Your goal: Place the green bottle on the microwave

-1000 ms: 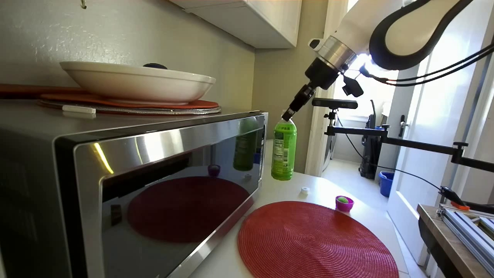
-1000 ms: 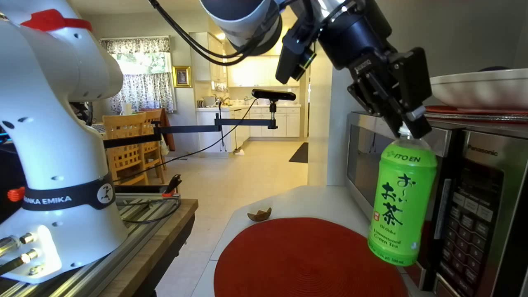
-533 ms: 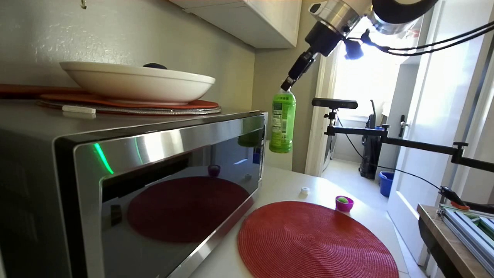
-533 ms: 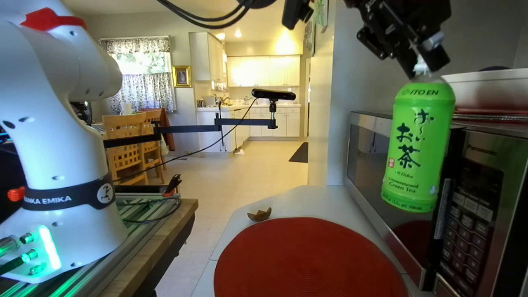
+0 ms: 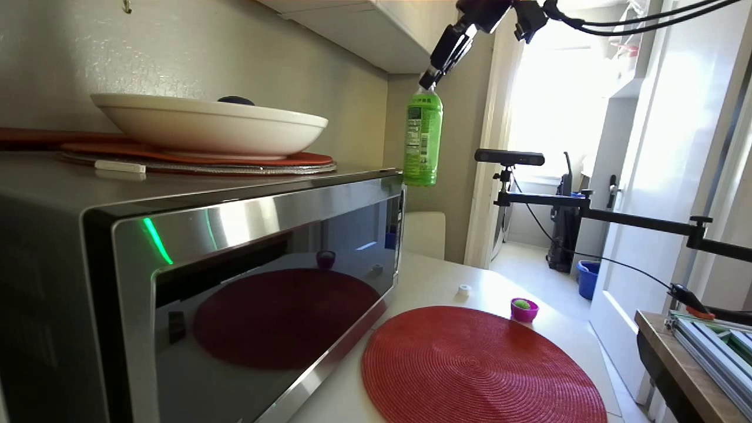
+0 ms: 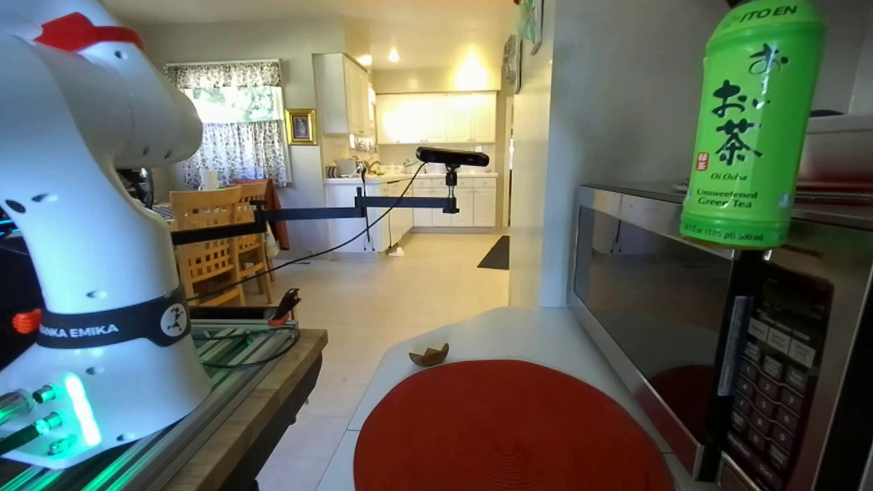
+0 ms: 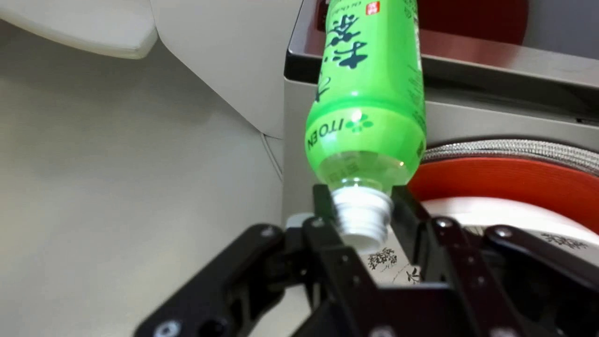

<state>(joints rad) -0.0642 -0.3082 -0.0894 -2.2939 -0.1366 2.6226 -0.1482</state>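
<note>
In the wrist view, fingers (image 7: 407, 213) pinch the bright green bottle (image 7: 367, 93) (dark-lettered) by its white neck.

I'm getting smooth, glossy plastic on the green bottle (image 7: 369, 79) — its white neck (image 7: 362, 217) ridged. The microwave (image 5: 305, 205) reads as shiny metal around a dark, mirror-glossy door window (image 5: 270, 317). Round red mat (image 5: 479, 364): matt, rough, woven in ribs. White bowl (image 5: 205, 126) looks glazed and smooth. My gripper (image 7: 361, 199) is mostly matt black — screw heads (image 7: 503, 231) bare, shiny metal. Chairs (image 6: 206, 204) look like wood, the curtains (image 6: 232, 146) like cloth.
</note>
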